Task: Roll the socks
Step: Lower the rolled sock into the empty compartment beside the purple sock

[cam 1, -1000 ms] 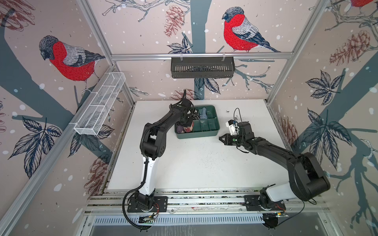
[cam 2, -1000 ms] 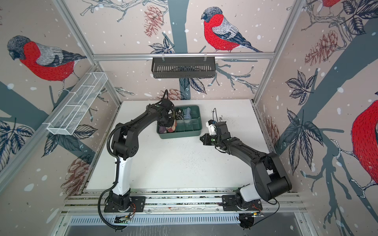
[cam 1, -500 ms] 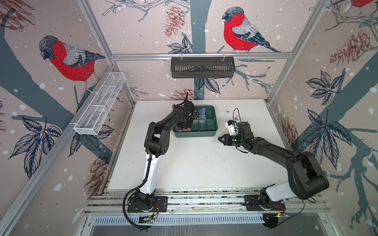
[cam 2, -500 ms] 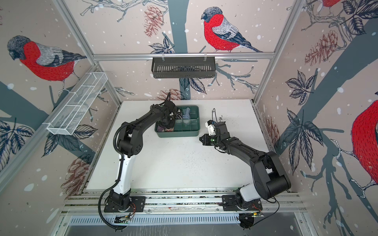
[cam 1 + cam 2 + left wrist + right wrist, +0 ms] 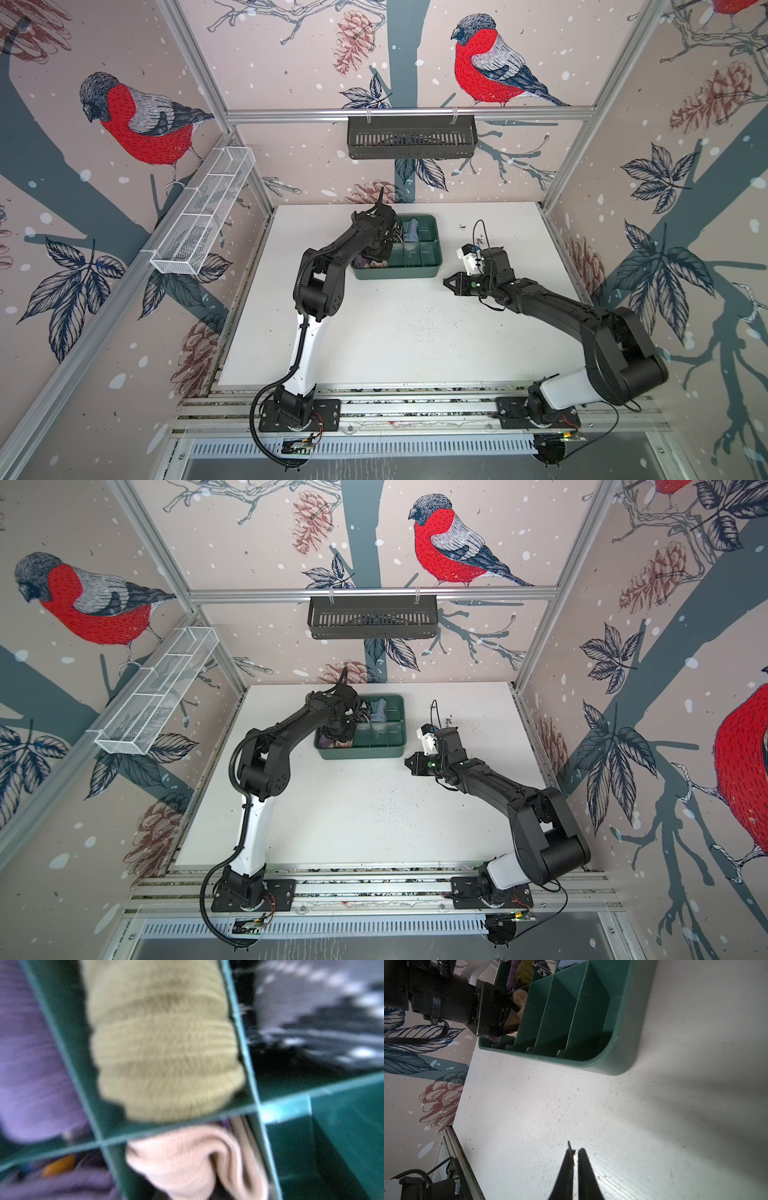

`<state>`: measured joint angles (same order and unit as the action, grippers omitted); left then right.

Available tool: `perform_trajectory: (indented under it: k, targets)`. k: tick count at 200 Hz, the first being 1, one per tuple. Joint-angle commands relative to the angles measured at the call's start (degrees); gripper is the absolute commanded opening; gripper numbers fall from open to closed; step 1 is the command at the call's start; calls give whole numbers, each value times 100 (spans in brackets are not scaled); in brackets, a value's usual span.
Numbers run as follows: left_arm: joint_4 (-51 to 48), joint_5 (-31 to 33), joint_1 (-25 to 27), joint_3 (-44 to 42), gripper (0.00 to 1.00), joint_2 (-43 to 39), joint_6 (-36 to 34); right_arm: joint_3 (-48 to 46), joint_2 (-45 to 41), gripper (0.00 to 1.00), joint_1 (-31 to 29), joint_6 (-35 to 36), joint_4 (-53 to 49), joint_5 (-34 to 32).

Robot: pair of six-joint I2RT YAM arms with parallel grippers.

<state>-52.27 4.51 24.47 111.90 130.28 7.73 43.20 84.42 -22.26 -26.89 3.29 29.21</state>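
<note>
Right wrist view gives us the best look: the left gripper (image 5: 517, 1018) is down in the near-left part of the green tray (image 5: 591, 1064). Its jaws are a little apart, with the tan fabric of the socks (image 5: 520, 998) between them, and whether they pinch it we cannot tell. Over on our other side, the right gripper (image 5: 574, 1152) hovers empty above the white counter (image 5: 612, 1115) beside the tray, jaws closed to a sliver.

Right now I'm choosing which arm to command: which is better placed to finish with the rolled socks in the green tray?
Left. The left pincer sits in the near-row compartment next to the left corner one of the tray, straddling the socks; the right pincer is shut and empty over bare table beside it.
</note>
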Motion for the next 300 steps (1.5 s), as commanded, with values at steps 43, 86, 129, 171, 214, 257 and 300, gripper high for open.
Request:
perform_trajectory:
  k: [43,86,129,171,214,257,300]
  targets:
    - [521,-149,-3,-311,33,-426,115,39,-22,10,-11,9,84,44]
    - [655,-277,-3,-449,40,-582,133,35,-23,10,-9,8,84,47]
    - [705,-359,-4,-561,44,-620,124,31,-31,10,-10,-4,80,32]
    - [797,-460,5,-837,50,-747,115,31,-31,10,-13,-8,78,15]
    - [953,-337,16,-1109,53,-937,132,31,-9,10,-24,-26,95,28]
    - [1385,-3,23,-1293,47,-1145,297,31,-5,10,-33,-53,106,12]
    - [1498,10,32,-1247,42,-1002,347,31,41,10,-50,-56,124,7]
